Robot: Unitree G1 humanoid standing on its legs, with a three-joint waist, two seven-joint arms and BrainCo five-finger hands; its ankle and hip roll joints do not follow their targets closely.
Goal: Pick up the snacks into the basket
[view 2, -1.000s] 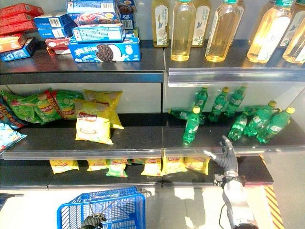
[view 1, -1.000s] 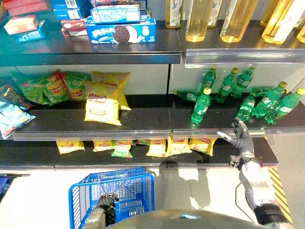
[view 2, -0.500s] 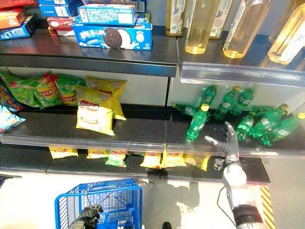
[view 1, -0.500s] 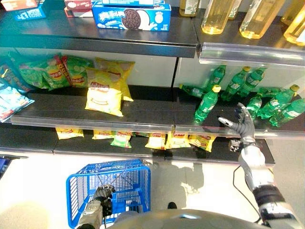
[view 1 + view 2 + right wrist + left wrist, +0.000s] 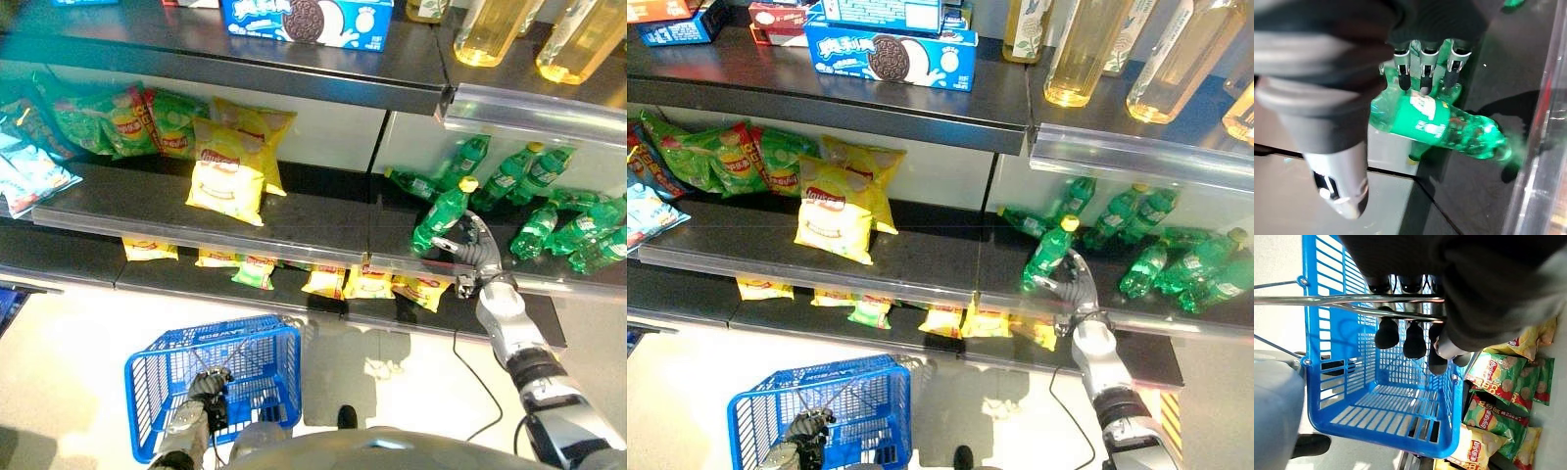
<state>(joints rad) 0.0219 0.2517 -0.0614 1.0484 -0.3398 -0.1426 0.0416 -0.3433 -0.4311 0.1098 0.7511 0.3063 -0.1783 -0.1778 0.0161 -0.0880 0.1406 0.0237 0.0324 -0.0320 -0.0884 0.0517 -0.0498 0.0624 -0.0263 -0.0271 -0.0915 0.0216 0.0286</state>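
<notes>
My left hand point(image 5: 201, 397) hangs low at the left, fingers point(image 5: 1405, 338) curled round the metal handles point(image 5: 1327, 298) of a blue wire basket point(image 5: 147, 401) with nothing in it. Yellow chip bags point(image 5: 230, 176) and green snack bags point(image 5: 137, 122) lie on the middle shelf, and small yellow packets point(image 5: 328, 282) on the bottom shelf. My right hand point(image 5: 477, 257) is up on the middle shelf at the right, right beside a standing green bottle point(image 5: 441, 211) with a yellow cap. Its fingers point(image 5: 1422, 73) are straight, reaching over the bottle point(image 5: 1435, 120), thumb held apart.
More green bottles point(image 5: 549, 211) lie and lean behind the right hand. A clear plastic lip point(image 5: 196, 227) runs along the front edge of the middle shelf. A blue cookie box point(image 5: 304, 18) and bottles of yellow liquid point(image 5: 495, 29) stand on the top shelf. Pale floor lies below.
The camera has swung, shifting the whole shelf up and right. My right hand has reached in from the shelf's front edge to the standing green bottle. The left hand keeps its hold on the basket.
</notes>
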